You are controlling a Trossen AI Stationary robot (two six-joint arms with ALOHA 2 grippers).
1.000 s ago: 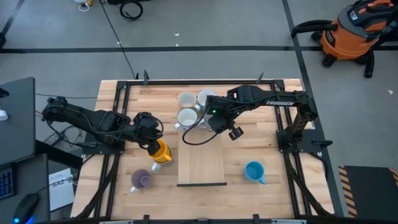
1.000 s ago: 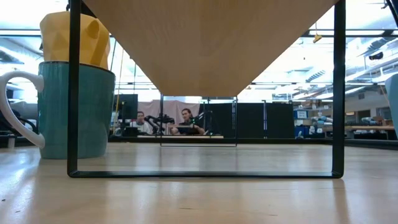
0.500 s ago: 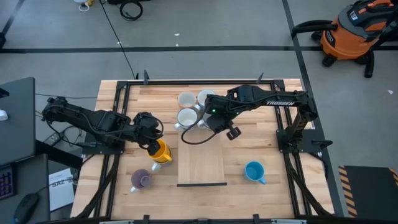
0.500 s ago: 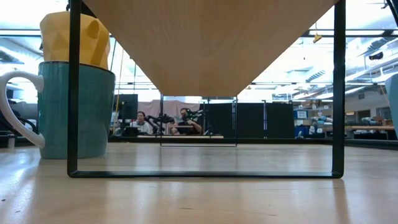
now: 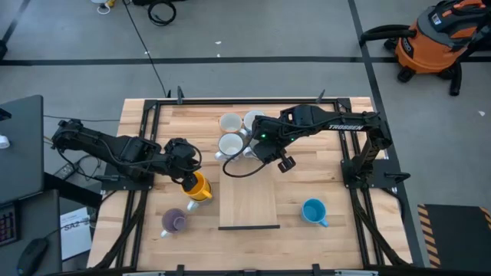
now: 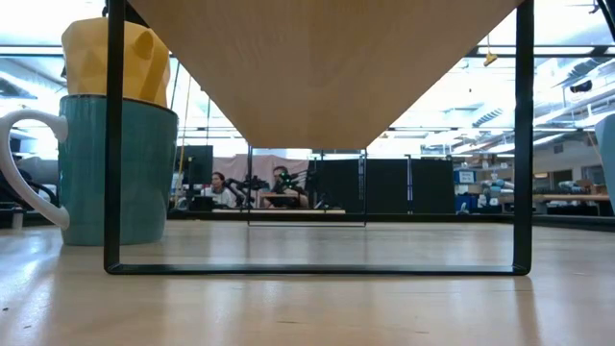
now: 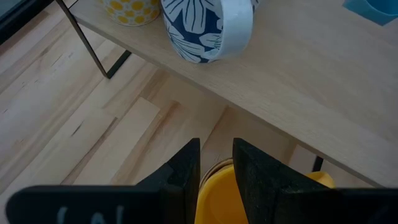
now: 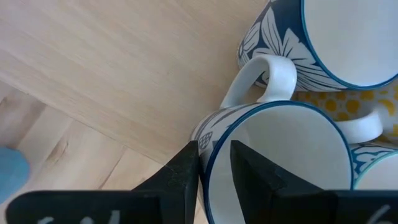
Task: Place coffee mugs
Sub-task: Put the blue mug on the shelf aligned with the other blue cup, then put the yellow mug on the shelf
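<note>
My left gripper [image 5: 189,175] is part open around the rim of the yellow-orange mug [image 5: 199,187] near the table's left side, beside the wooden riser board [image 5: 249,203]. In the low view the yellow mug [image 6: 110,58] shows above a teal-sided mug with a white handle [image 6: 115,163]; that one is the purple-lined mug [image 5: 175,221]. My right gripper [image 5: 259,150] is part open around the rim of a white mug with blue leaves [image 8: 280,168] among the white mugs [image 5: 230,143] at the board's far end. The blue mug [image 5: 313,211] stands on the table's right side. My left gripper [image 7: 216,149] has its two fingers open at the yellow mug's rim [image 7: 216,169], coming from above and slanting toward the table's right. The low view shows the mug raised above the table. My right gripper [image 8: 214,152] is open astride the leaf-patterned mug's blue-edged rim [image 8: 205,163], one finger [image 8: 249,171] inside and one [image 8: 183,171] outside, from above. Whether the mug rests on the board cannot be told.
A blue-flowered mug [image 7: 208,28] and a yellow-dotted mug [image 7: 130,9] stand on the board, close to the white one. The board's black legs [image 6: 113,144] frame the low view. The board's near half [image 5: 249,211] is bare. People sit far behind the table [image 6: 283,183].
My right gripper has crept a little toward the table's left. The left arm and the yellow mug have kept still.
</note>
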